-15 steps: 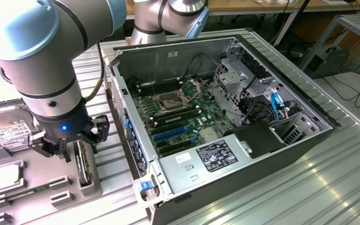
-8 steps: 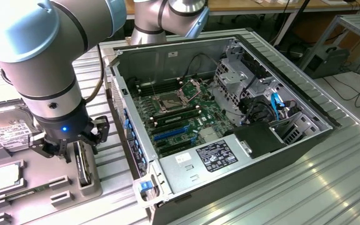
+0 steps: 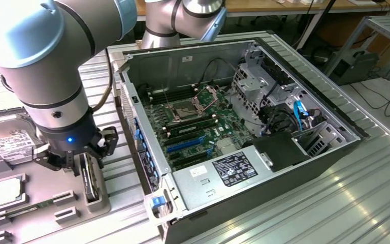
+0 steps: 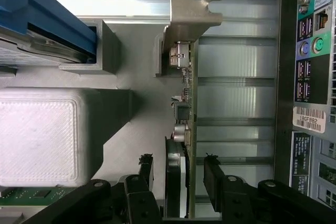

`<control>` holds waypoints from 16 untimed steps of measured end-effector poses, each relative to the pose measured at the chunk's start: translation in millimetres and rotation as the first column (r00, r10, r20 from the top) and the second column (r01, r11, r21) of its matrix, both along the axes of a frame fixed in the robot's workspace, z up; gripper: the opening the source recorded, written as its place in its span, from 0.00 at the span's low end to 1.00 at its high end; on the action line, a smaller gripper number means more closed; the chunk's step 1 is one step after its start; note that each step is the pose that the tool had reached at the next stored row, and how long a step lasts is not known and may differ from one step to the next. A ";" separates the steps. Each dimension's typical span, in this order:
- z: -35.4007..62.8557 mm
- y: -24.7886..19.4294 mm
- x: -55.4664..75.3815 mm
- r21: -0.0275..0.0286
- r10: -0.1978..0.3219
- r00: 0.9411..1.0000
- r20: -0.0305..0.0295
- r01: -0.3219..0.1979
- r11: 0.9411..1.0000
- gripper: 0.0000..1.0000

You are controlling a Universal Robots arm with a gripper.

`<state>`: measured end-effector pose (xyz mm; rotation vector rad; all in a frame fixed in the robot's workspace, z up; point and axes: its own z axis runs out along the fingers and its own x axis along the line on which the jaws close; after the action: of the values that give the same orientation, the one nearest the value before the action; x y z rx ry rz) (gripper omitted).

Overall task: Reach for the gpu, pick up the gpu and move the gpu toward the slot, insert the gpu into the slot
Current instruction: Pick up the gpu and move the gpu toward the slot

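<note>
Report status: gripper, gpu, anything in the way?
Gripper open, straddling gpu. Gpu on edge in holder, not lifted. Slot holds no card. Nothing between fingers and gpu.

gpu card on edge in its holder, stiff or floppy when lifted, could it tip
The thin dark circuit card with silvery bracket looks rigid, so likely lifts without flexing. Standing on edge in the grey holder, it might tilt if nudged sideways. Its exposed components look fragile.
</note>
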<state>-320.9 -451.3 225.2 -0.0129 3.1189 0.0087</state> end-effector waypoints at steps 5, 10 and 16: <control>-0.1 0.0 -1.7 0.000 -0.004 1.000 0.000 0.004 1.000 0.50; -0.3 0.0 -5.6 0.000 -0.008 1.000 0.000 0.008 1.000 0.43; -1.7 0.0 -1.9 0.000 -0.008 1.000 0.000 0.008 1.000 0.43</control>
<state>-322.8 -451.3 223.6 0.0003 3.1189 0.0081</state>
